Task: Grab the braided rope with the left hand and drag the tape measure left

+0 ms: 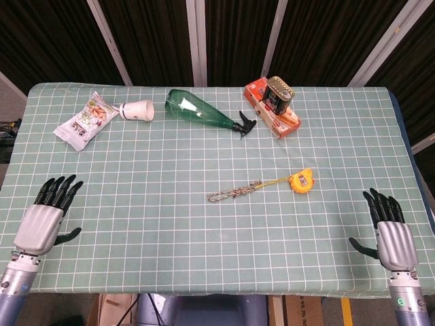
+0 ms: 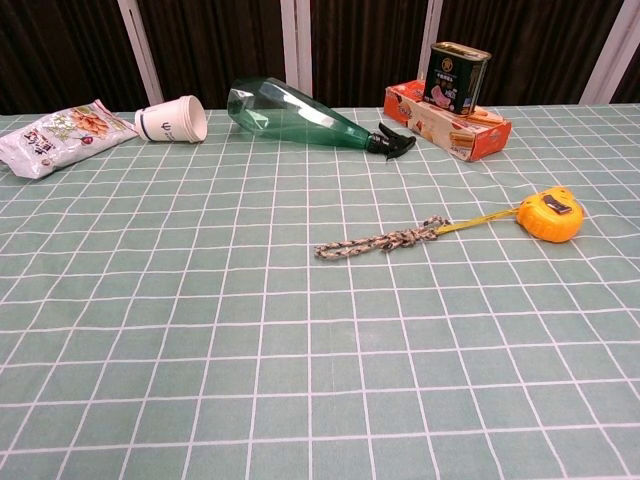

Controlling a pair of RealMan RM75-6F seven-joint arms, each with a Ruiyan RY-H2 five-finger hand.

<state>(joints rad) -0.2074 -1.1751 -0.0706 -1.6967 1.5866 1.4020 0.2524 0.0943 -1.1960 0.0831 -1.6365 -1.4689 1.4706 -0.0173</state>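
Observation:
A short braided rope lies on the green checked tablecloth right of centre, joined by a yellow tape strip to an orange tape measure at its right end. My left hand hovers open at the near left edge, far left of the rope, fingers spread. At the near right edge my right hand is open too, right of the tape measure. Neither hand shows in the chest view.
Along the far side lie a snack bag, a tipped paper cup, a green spray bottle on its side, and a dark tin on an orange box.

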